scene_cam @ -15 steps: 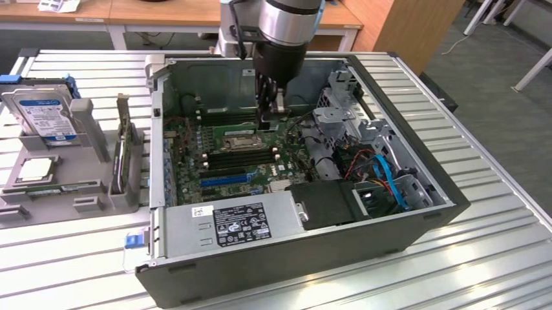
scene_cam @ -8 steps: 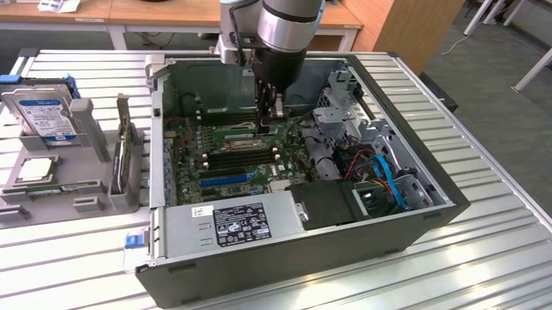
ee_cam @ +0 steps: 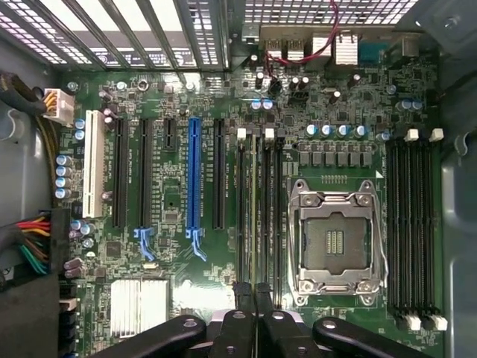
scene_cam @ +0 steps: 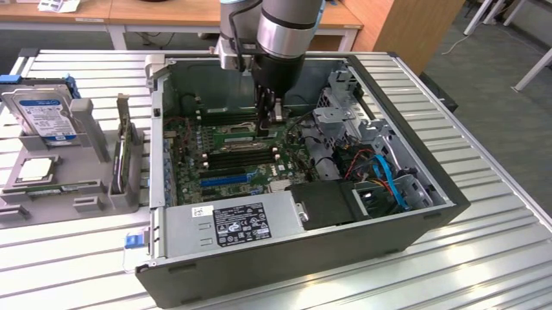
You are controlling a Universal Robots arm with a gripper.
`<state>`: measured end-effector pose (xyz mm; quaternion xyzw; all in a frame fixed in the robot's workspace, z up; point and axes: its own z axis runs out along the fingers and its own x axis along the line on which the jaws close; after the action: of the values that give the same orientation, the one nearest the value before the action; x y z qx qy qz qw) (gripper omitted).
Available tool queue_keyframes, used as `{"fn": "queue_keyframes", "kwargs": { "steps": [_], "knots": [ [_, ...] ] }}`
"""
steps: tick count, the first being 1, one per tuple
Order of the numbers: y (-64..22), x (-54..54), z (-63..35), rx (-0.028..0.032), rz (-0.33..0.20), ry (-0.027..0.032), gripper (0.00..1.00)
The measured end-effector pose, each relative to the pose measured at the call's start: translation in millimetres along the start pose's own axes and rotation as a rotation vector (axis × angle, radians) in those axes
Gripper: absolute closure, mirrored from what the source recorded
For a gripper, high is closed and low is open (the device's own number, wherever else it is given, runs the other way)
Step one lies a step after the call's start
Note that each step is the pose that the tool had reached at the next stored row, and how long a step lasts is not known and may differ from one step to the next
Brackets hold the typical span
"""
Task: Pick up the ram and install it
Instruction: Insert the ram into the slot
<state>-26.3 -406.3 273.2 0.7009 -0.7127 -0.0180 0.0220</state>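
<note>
Your gripper (ee_cam: 253, 292), pressed together, sits at one end of the ram (ee_cam: 254, 209), held edge-on above the slots. Treat it as light, stiff, brittle; grip its bare edges.

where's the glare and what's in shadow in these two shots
Exterior view: glare streaks on the metal table at that view's lower right; the computer case is dimmer inside, under the arm. Wrist view: the slotted back panel is washed out by light, the motherboard evenly lit.
</note>
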Motion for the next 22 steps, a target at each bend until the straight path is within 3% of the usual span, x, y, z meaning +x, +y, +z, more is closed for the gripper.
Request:
{"fn": "queue_keyframes", "kwargs": {
  "steps": [14, 22],
  "knots": [
    [-0.6, -0.1, 15.8, 0.0002, 0.0, 0.0002, 0.88],
    [1.8, -0.1, 16.8, 0.0007, 0.0, 0.0001, 0.88]
  ]
}}
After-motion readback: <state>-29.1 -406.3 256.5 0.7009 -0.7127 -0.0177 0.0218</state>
